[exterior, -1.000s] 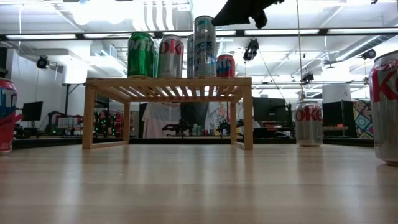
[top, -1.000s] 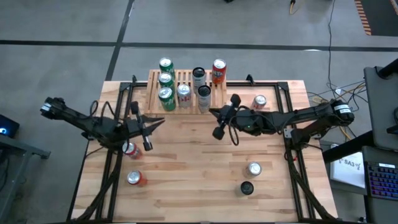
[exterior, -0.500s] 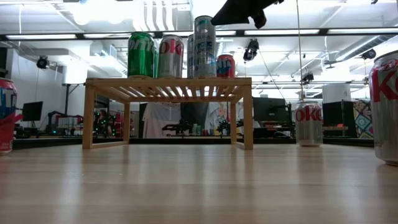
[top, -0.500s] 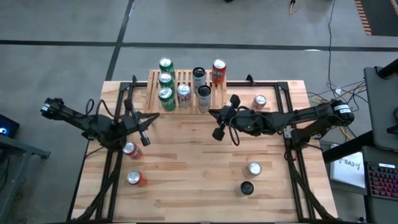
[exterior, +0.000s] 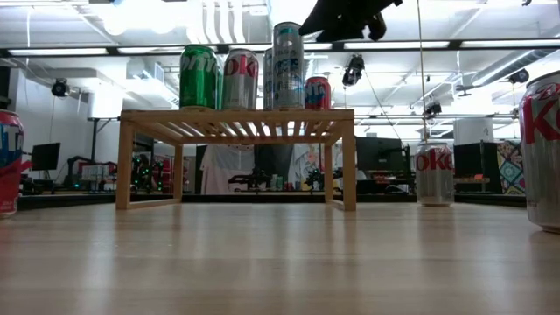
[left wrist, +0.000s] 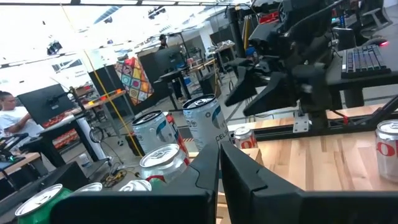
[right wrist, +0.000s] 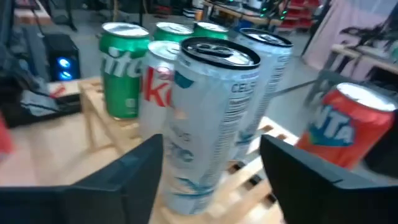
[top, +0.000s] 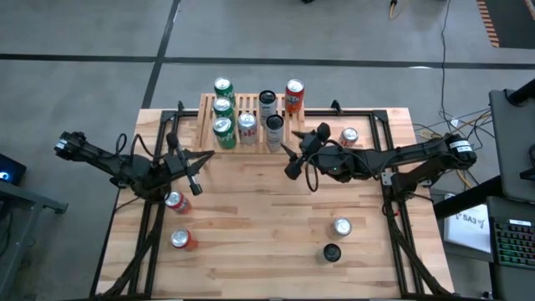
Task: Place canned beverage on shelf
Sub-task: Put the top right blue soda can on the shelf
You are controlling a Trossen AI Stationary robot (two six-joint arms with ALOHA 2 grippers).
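On the table: the shelf (top: pixel 251 121) stands at the far edge, seven cans upright on its slats.
Right gripper (top: pixel 299 155): just in front of the shelf's right half — fingers spread wide, empty, facing the tall slim can (right wrist: pixel 208 118) at the front.
Nearest loose can: the silver one (top: pixel 349 136) right of the shelf, upright, beside the right arm.
Left gripper (top: pixel 194 171): off the shelf's front-left corner, fingers together, holding nothing.
Likely next: right arm moves to the tall slim can.

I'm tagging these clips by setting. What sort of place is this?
Probably a robotics lab or workshop, not a home. A concrete floor surrounds the plank table, desks with monitors stand behind, and bare ceiling ducts and strip lights run overhead.
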